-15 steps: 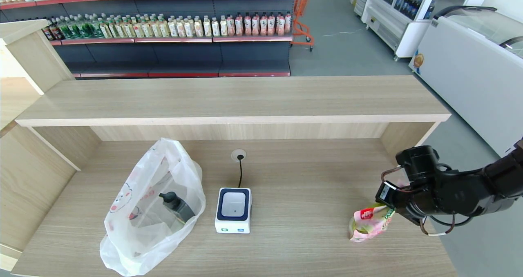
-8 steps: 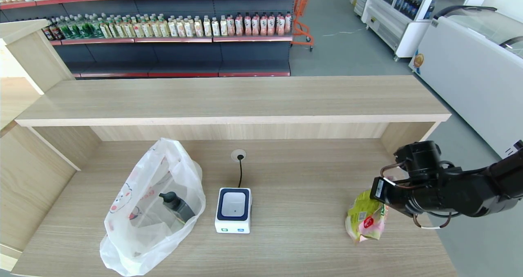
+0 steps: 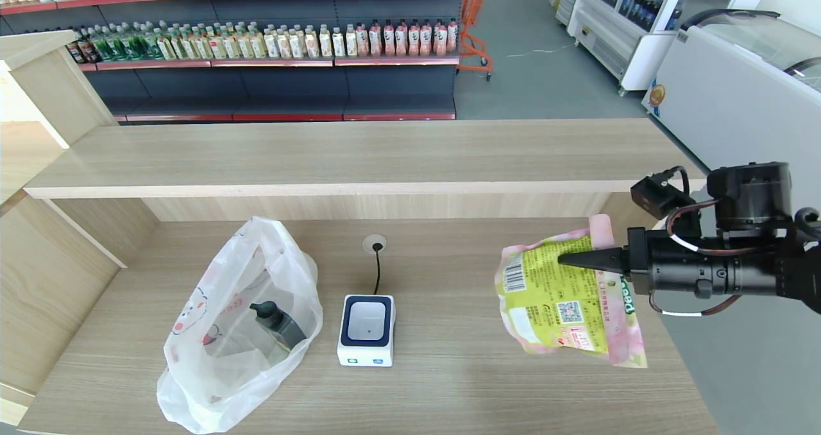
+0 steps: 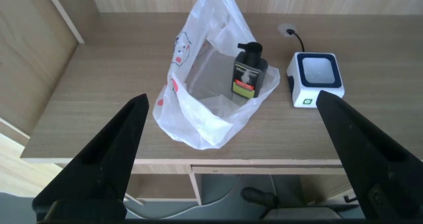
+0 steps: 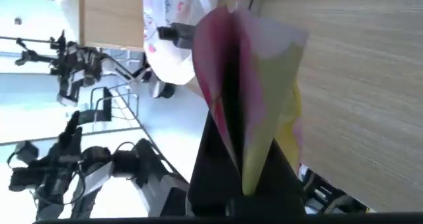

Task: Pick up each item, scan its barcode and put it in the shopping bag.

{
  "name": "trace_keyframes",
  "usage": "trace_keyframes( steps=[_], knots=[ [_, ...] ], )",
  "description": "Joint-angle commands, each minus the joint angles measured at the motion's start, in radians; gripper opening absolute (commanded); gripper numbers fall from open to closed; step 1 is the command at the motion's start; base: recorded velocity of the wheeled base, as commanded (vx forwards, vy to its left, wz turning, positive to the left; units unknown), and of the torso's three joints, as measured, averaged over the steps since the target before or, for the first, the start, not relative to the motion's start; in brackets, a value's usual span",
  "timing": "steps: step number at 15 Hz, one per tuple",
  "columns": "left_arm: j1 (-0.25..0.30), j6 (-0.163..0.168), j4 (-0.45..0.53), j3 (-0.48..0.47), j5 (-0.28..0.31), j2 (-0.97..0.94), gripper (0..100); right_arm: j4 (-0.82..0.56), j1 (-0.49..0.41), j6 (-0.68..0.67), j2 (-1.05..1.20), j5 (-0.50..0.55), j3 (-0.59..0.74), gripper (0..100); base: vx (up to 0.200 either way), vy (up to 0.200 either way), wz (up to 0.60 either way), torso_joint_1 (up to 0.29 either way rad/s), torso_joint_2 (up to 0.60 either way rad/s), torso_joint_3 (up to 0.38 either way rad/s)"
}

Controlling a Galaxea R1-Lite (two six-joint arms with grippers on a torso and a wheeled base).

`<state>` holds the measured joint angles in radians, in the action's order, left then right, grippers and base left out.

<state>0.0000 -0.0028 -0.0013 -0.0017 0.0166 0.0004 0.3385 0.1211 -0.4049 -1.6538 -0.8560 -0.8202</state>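
Note:
My right gripper (image 3: 573, 260) is shut on a yellow-green and pink snack pouch (image 3: 564, 297), holding it in the air over the right end of the counter. The pouch's printed back faces up, with a barcode (image 3: 513, 274) at its far left corner. In the right wrist view the pouch (image 5: 254, 98) stands edge-on between the dark fingers (image 5: 228, 138). The white scanner (image 3: 366, 329) sits mid-counter. To its left lies the clear shopping bag (image 3: 218, 358) with a dark pump bottle (image 3: 277, 323) inside. My left gripper (image 4: 231, 100) hangs open in front of the counter, holding nothing.
A raised wooden ledge (image 3: 365, 159) runs along the back of the counter, and a side wall (image 3: 45, 281) closes its left end. The scanner's cable (image 3: 377, 265) runs to a grommet behind it. Bare counter (image 3: 449, 307) lies between scanner and pouch.
The right gripper has lifted the pouch off the counter and turned it, so its barcode side now faces up. Bag, bottle and scanner have not moved.

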Motion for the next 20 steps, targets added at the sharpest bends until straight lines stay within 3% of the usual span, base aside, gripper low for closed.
trace_keyframes(
  steps=[1,2,5,11,14,17,20],
  knots=[
    [0.0,0.0,0.0,0.0,0.0,0.0,100,0.0,-0.003,-0.034,0.124,-0.14,-0.01,0,0.0,0.0,0.0,0.0,0.0,0.0],
    [0.0,0.0,0.0,0.0,0.0,0.0,100,0.0,0.005,-0.117,0.163,-0.252,-0.03,0,0.0,0.0,0.0,0.0,0.0,0.0],
    [0.0,0.0,0.0,0.0,0.0,0.0,100,0.007,0.042,-0.341,0.204,-0.357,-0.08,0,0.0,0.0,0.0,0.0,0.0,0.0],
    [0.0,0.0,0.0,0.0,0.0,0.0,100,-0.001,0.077,-0.44,0.273,-0.532,-0.066,0,0.0,0.0,0.0,0.0,0.0,0.0],
    [0.0,0.0,0.0,0.0,0.0,0.0,100,0.004,0.094,-0.433,0.307,-0.575,-0.03,0,0.0,0.0,0.0,0.0,0.0,0.0],
    [0.0,0.0,0.0,0.0,0.0,0.0,100,0.085,0.163,-0.215,0.381,-0.589,0.089,0,0.0,0.0,0.0,0.0,0.0,0.0],
    [0.0,0.0,0.0,0.0,0.0,0.0,100,0.083,0.169,-0.038,0.404,-0.589,0.142,0,0.0,0.0,0.0,0.0,0.0,0.0]
  ],
)
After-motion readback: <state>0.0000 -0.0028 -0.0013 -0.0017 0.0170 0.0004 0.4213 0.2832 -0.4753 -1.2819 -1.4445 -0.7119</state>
